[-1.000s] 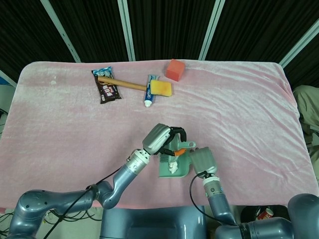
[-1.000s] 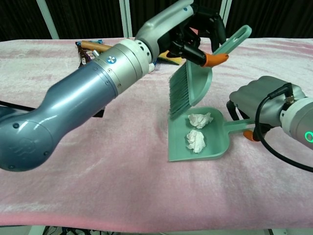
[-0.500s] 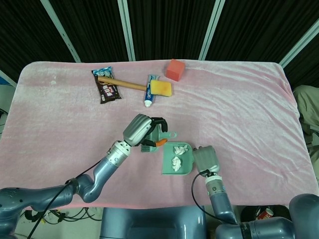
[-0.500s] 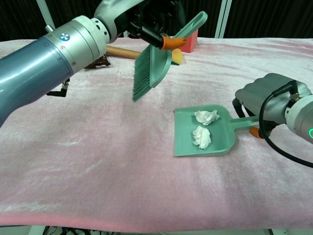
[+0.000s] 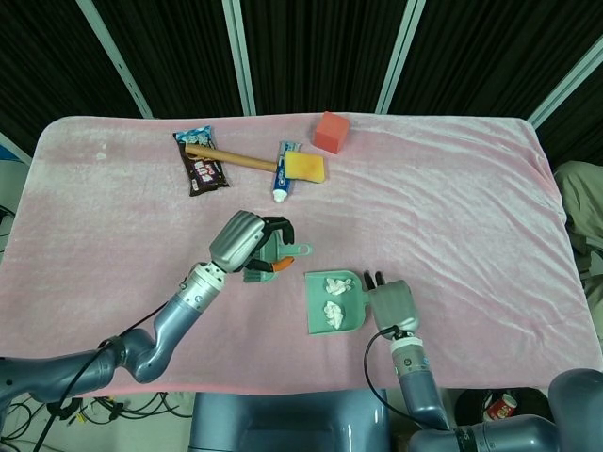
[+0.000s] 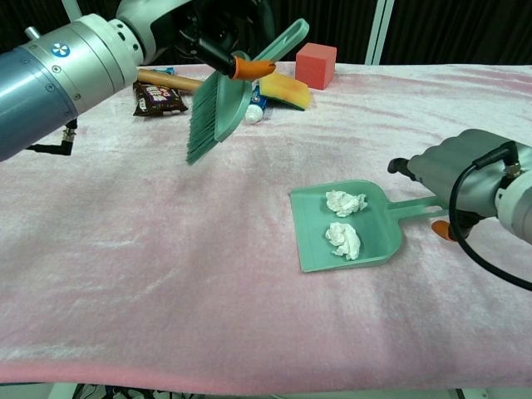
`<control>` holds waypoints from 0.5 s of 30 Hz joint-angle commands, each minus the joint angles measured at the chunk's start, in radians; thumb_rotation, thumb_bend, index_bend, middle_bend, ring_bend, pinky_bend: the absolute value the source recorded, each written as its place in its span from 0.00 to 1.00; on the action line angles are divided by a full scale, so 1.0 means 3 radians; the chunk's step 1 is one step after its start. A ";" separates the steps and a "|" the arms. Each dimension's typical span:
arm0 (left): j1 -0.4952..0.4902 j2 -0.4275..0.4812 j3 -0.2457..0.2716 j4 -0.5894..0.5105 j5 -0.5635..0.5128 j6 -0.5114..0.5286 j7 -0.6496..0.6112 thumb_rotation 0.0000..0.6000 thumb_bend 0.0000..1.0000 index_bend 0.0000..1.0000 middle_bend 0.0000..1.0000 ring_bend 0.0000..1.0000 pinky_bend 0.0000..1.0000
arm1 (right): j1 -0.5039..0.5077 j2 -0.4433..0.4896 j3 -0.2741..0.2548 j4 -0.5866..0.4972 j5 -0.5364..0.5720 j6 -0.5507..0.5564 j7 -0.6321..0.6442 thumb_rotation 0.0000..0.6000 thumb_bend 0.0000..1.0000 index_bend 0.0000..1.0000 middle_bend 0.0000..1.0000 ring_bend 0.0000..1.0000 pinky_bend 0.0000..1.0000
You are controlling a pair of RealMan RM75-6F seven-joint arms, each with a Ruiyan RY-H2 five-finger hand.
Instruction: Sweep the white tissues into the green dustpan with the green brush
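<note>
The green dustpan (image 5: 317,311) (image 6: 309,246) lies flat on the pink cloth, with two crumpled white tissues (image 5: 331,298) (image 6: 343,220) inside it. My left hand (image 5: 243,241) (image 6: 212,25) grips the green brush (image 5: 271,258) (image 6: 218,108) by its handle and holds it in the air to the left of the pan, bristles pointing down. My right hand (image 5: 394,307) (image 6: 462,173) is over the dustpan's handle (image 6: 418,205). Its fingers stretch out toward the pan and are not wrapped around the handle.
Along the far side lie a red cube (image 5: 331,131) (image 6: 316,65), a yellow sponge (image 5: 303,168), a toothpaste tube (image 5: 282,179), a wooden-handled tool (image 5: 231,158) and a dark snack pack (image 5: 201,167). The pink cloth (image 5: 452,207) covers the table.
My left hand has carried the brush to the left, away from the dustpan. My right hand's fingers have uncurled from the dustpan handle.
</note>
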 commanded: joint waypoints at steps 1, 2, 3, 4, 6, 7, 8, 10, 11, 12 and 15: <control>0.0035 0.0114 0.0095 -0.0058 0.0011 -0.0066 0.0143 1.00 0.37 0.64 0.67 0.83 0.97 | -0.0016 0.0041 -0.0015 -0.0059 -0.0052 0.0044 0.0000 1.00 0.31 0.08 0.15 0.70 0.78; 0.0040 0.0163 0.0132 -0.0081 0.0014 -0.0105 0.0222 1.00 0.37 0.64 0.67 0.83 0.97 | -0.0023 0.0062 -0.0023 -0.0082 -0.0075 0.0056 0.0006 1.00 0.30 0.07 0.15 0.70 0.78; 0.0043 0.0219 0.0179 -0.0104 0.0008 -0.0167 0.0323 1.00 0.37 0.64 0.67 0.83 0.97 | -0.0033 0.0085 -0.0025 -0.0107 -0.0097 0.0072 0.0021 1.00 0.30 0.07 0.15 0.70 0.78; 0.0045 0.0274 0.0213 -0.0145 -0.0012 -0.0228 0.0411 1.00 0.37 0.64 0.67 0.83 0.97 | -0.0043 0.0107 -0.0027 -0.0128 -0.0117 0.0084 0.0038 1.00 0.30 0.07 0.15 0.70 0.78; 0.0069 0.0459 0.0374 -0.0217 -0.0108 -0.0455 0.0808 1.00 0.37 0.64 0.67 0.83 0.97 | -0.0069 0.0202 -0.0026 -0.0208 -0.0168 0.0123 0.0072 1.00 0.30 0.07 0.15 0.70 0.78; 0.0081 0.0514 0.0396 -0.0286 -0.0179 -0.0506 0.0950 1.00 0.37 0.64 0.67 0.83 0.97 | -0.0076 0.0239 -0.0032 -0.0240 -0.0182 0.0119 0.0085 1.00 0.30 0.07 0.15 0.70 0.78; 0.0095 0.0556 0.0417 -0.0341 -0.0260 -0.0552 0.1086 1.00 0.37 0.64 0.67 0.83 0.97 | -0.0081 0.0269 -0.0035 -0.0264 -0.0190 0.0112 0.0097 1.00 0.30 0.07 0.15 0.70 0.78; 0.0119 0.0611 0.0450 -0.0432 -0.0418 -0.0614 0.1332 1.00 0.37 0.64 0.67 0.83 0.97 | -0.0088 0.0313 -0.0037 -0.0294 -0.0201 0.0099 0.0116 1.00 0.30 0.07 0.15 0.70 0.78; 0.0147 0.0636 0.0483 -0.0473 -0.0524 -0.0637 0.1479 1.00 0.37 0.64 0.67 0.83 0.97 | -0.0095 0.0338 -0.0036 -0.0310 -0.0209 0.0095 0.0130 1.00 0.30 0.07 0.15 0.70 0.78; 0.0182 0.0647 0.0509 -0.0510 -0.0630 -0.0637 0.1599 1.00 0.37 0.64 0.67 0.83 0.97 | -0.0102 0.0362 -0.0036 -0.0326 -0.0217 0.0089 0.0147 1.00 0.30 0.07 0.15 0.70 0.78; 0.0254 0.0652 0.0555 -0.0561 -0.0816 -0.0605 0.1788 1.00 0.37 0.64 0.67 0.83 0.97 | -0.0110 0.0410 -0.0042 -0.0360 -0.0243 0.0074 0.0168 1.00 0.30 0.07 0.14 0.70 0.78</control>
